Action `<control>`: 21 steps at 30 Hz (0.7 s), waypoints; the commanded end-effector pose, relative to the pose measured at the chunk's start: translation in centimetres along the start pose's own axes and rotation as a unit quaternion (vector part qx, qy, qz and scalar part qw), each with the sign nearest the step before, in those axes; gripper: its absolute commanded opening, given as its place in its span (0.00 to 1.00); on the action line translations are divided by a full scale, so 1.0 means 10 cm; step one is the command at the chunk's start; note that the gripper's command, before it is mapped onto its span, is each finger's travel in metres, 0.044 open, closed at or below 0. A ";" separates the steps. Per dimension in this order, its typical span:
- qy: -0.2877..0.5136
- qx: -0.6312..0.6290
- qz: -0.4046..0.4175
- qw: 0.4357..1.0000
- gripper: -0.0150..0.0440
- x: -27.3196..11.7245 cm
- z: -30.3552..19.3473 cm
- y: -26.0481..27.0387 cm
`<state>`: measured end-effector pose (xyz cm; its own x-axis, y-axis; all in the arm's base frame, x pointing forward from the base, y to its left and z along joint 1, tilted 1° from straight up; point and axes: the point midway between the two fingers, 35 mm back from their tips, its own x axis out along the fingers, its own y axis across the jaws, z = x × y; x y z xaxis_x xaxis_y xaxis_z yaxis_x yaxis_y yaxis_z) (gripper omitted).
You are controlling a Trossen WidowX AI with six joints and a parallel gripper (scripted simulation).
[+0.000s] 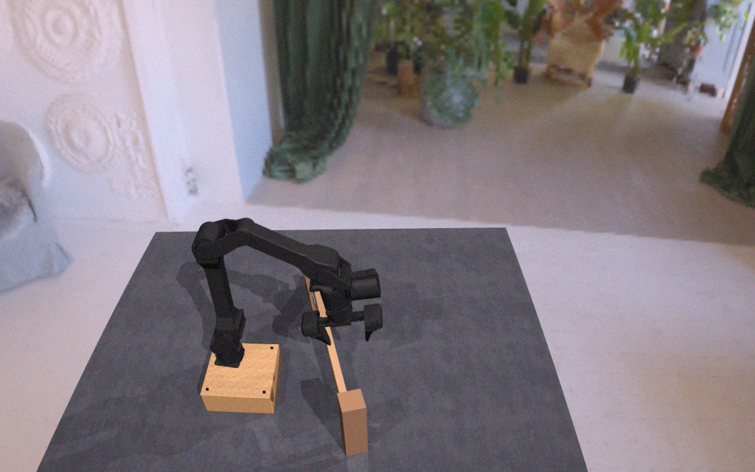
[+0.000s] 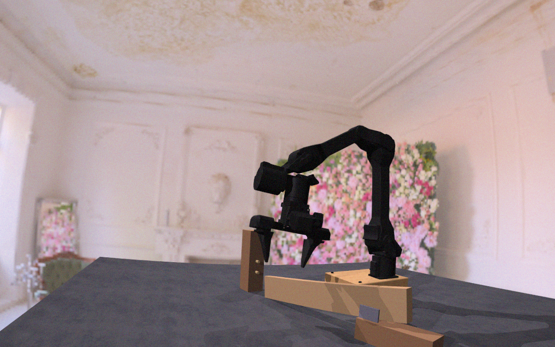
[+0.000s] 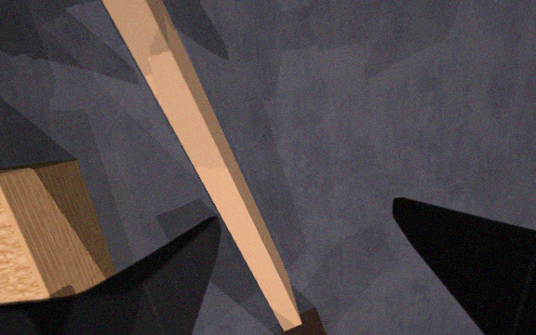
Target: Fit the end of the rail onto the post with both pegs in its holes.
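The rail (image 1: 336,364) (image 2: 314,291) (image 3: 194,121) runs from the low footboard block (image 2: 396,333) toward the upright post (image 1: 354,431) (image 2: 247,259). Its far end is by the grey bracket (image 2: 368,313); its post end sits low, a small gap from the post in the exterior view. The upper peg (image 2: 257,261) and lower peg (image 2: 257,272) show on the post, outside the rail. The holes are hidden. My gripper (image 1: 348,341) (image 2: 285,264) (image 3: 303,215) is open and empty, pointing down above the rail. In the wrist view the rail passes nearer the left fingertip.
The arm's wooden base block (image 1: 242,375) (image 2: 361,276) (image 3: 3,242) stands beside the rail, on the arm's side. All stands on the dark table (image 1: 456,352) (image 2: 141,301). The post rises above the rail's top edge near my gripper.
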<state>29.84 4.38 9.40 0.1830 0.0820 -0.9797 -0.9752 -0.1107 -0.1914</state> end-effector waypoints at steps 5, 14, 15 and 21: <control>0.021 -0.119 0.077 0.990 1.00 0.13 -0.23 0.33; 0.021 -0.119 0.077 0.990 1.00 0.17 -0.22 0.34; 0.021 -0.119 0.077 0.990 1.00 0.19 -0.22 0.34; 0.021 -0.119 0.077 0.990 1.00 0.29 -0.23 0.34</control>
<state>27.26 2.04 6.31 0.0451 0.0092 -0.9989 -0.9382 -0.3430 -0.0456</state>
